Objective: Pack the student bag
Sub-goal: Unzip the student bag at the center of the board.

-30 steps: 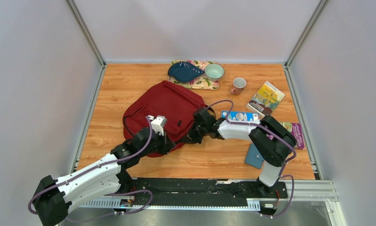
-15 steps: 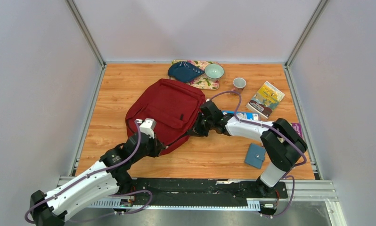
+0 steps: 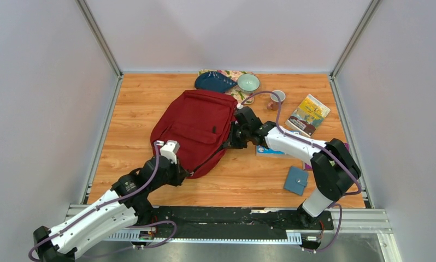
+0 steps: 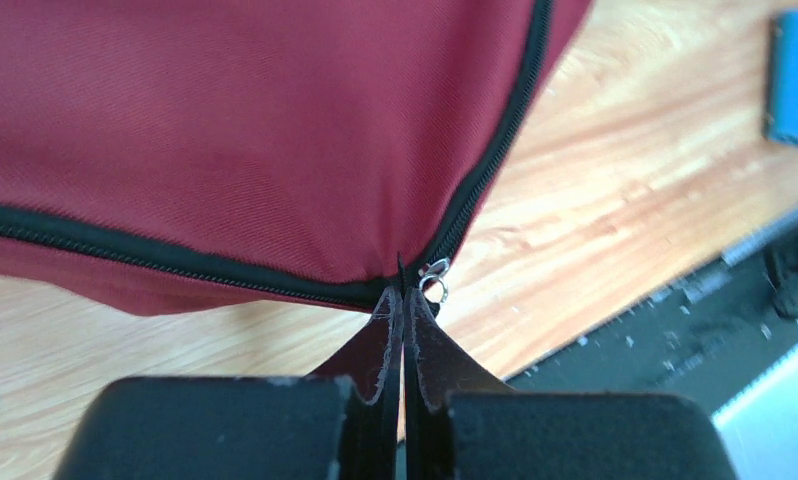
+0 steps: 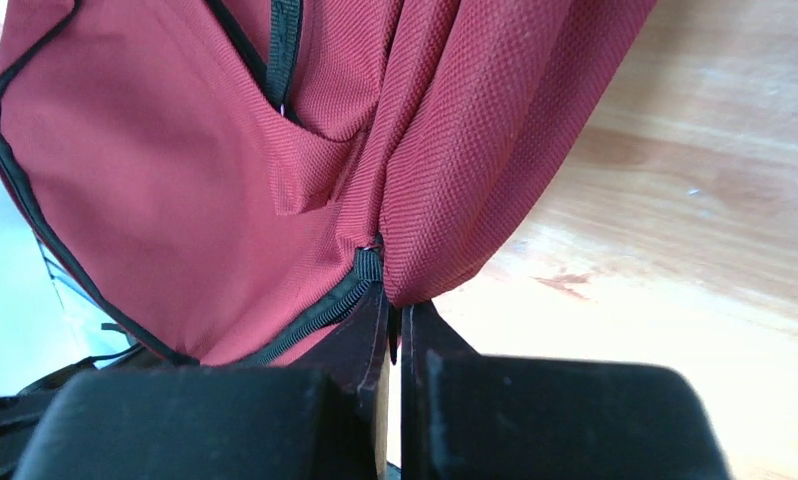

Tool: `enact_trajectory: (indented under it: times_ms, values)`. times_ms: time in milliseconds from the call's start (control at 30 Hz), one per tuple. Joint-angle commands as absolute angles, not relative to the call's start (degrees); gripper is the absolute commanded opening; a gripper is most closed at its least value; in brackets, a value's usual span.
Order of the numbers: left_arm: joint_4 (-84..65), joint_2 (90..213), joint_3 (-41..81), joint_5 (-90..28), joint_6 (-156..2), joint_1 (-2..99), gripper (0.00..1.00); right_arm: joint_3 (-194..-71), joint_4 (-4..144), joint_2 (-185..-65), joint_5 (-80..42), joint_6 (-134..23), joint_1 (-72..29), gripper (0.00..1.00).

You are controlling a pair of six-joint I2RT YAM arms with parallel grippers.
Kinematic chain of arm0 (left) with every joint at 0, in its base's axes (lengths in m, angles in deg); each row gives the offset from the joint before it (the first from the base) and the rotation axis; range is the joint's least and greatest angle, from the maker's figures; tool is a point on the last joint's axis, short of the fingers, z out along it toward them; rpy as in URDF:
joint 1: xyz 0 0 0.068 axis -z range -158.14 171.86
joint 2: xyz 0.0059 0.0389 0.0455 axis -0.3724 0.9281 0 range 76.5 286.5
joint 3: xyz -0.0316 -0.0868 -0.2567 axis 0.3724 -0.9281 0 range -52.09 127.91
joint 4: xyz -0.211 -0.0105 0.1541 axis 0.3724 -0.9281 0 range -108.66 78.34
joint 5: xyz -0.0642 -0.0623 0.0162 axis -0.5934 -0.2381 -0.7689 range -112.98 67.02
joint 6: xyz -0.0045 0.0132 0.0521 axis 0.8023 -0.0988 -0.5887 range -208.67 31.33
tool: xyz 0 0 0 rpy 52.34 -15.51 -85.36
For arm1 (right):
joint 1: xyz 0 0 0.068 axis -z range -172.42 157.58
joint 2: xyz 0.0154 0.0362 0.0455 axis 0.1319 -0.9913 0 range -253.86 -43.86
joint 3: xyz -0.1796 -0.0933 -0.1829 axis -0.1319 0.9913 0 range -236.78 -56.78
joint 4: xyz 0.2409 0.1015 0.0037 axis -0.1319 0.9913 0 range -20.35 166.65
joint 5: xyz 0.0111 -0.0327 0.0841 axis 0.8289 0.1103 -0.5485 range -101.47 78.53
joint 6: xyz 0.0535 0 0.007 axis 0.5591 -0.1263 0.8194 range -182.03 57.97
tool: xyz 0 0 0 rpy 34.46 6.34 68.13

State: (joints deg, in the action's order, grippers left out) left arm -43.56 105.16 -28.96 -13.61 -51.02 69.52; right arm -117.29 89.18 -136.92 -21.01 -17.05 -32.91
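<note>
The student bag (image 3: 196, 126), a big dark red backpack, lies flat in the middle of the table. At its near corner, my left gripper (image 3: 178, 170) is shut on the end of the black zipper. A small silver ring (image 4: 435, 281) hangs beside the fingertips. My right gripper (image 3: 230, 143) is shut on the bag's right edge. In the right wrist view the fingers (image 5: 370, 335) pinch a fold of red fabric (image 5: 425, 270) beside the zipper's end. The bag's far end touches the floral tray (image 3: 241, 97).
A blue cap (image 3: 214, 82) and a green bowl (image 3: 248, 82) sit on the tray at the back. A cup (image 3: 276, 98), a book (image 3: 308, 114), a carton (image 3: 269, 152) under the right arm and a small blue wallet (image 3: 296, 180) lie to the right.
The bag has slid toward the back right and turned straighter, up against the tray. The right gripper went back with its edge. The left arm drew back toward the near left, still gripping.
</note>
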Motion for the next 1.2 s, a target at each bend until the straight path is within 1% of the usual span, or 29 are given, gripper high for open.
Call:
enact_trajectory:
  times_ms: [0, 33, 167, 267, 333, 367, 400, 433, 467, 500, 567, 667, 700, 767, 800, 867, 900, 933, 967, 1033, 1167]
  values:
    - [-39.6, 109.2, -26.5, -29.5, -56.0, 69.8, 0.0, -122.9, 90.9, -136.1, -17.0, -25.7, -29.4, 0.0]
    - [-38.0, 109.9, -26.0, -33.9, -55.8, 69.8, 0.0, -123.8, 92.3, -136.5, -17.2, -27.4, -29.3, 0.0]
    - [-32.5, 113.1, -23.4, -39.7, -55.5, 70.9, 0.0, -128.7, 96.5, -139.7, -19.1, -30.5, -29.2, 0.0]
    - [-31.0, 116.2, -21.1, -40.6, -56.0, 73.0, 0.0, -131.4, 98.7, -142.2, -20.6, -31.1, -28.5, 0.0]
    - [-30.0, 118.0, -20.7, -39.6, -55.9, 74.8, 0.0, -132.2, 100.1, -143.4, -21.0, -31.2, -27.9, 0.06]
    - [-29.0, 118.3, -21.1, -39.2, -55.6, 75.1, 0.0, -132.4, 100.5, -143.6, -20.7, -31.1, -27.7, 0.1]
    - [-26.9, 118.8, -21.6, -38.4, -55.1, 75.5, 0.0, -132.4, 100.8, -143.8, -20.5, -31.1, -27.2, 0.28]
    - [-25.7, 118.9, -22.9, -36.6, -53.9, 75.6, 0.0, -132.2, 101.5, -143.8, -20.6, -31.6, -27.1, 0.41]
    - [-24.2, 119.0, -23.7, -35.6, -53.3, 75.6, 0.0, -132.4, 102.2, -144.0, -21.1, -32.5, -26.7, 0.46]
    - [-21.4, 119.2, -24.7, -34.3, -52.6, 75.6, 0.0, -132.6, 103.5, -144.1, -21.0, -34.0, -26.0, 0.49]
    - [-19.5, 119.7, -26.1, -31.3, -51.6, 75.6, 0.0, -132.4, 106.8, -143.2, -18.1, -34.7, -25.5, 0.5]
    - [-18.8, 121.9, -24.8, -30.1, -52.3, 75.6, 0.0, -128.7, 107.4, -137.8, -16.8, -33.9, -24.2, 0.52]
    - [-19.0, 122.9, -24.4, -29.9, -52.6, 75.6, 0.0, -126.0, 106.9, -134.5, -17.3, -33.2, -23.7, 0.54]
    - [-19.0, 123.4, -23.9, -29.9, -53.3, 75.6, 0.0, -122.9, 103.9, -131.5, -20.2, -29.1, -23.7, 0.55]
    - [-19.1, 123.9, -23.8, -29.9, -53.6, 75.6, 0.0, -121.0, 102.1, -129.3, -25.9, -27.4, -23.8, 0.55]
    - [-19.3, 124.2, -23.4, -30.1, -54.2, 75.6, 0.0, -113.9, 94.4, -127.6, -34.3, -19.5, -24.1, 0.55]
    - [-19.7, 124.3, -23.2, -30.1, -54.4, 75.6, 0.0, -111.6, 91.2, -126.5, -36.4, -16.2, -24.7, 0.55]
    - [-19.9, 124.4, -23.1, -30.2, -54.7, 75.6, 0.0, -106.6, 84.8, -125.9, -38.0, -13.5, -25.4, 0.55]
    - [-20.0, 124.4, -23.2, -30.1, -54.7, 75.6, 0.0, -104.9, 82.2, -125.5, -39.8, -8.9, -26.0, 0.55]
    - [-20.0, 124.2, -23.4, -29.7, -54.4, 75.6, 0.0, -102.1, 77.2, -125.1, -40.2, -6.0, -28.7, 0.55]
    - [-20.0, 123.7, -23.9, -29.6, -54.1, 75.6, 0.0, -103.9, 75.8, -127.0, -40.1, -3.8, -32.9, 0.55]
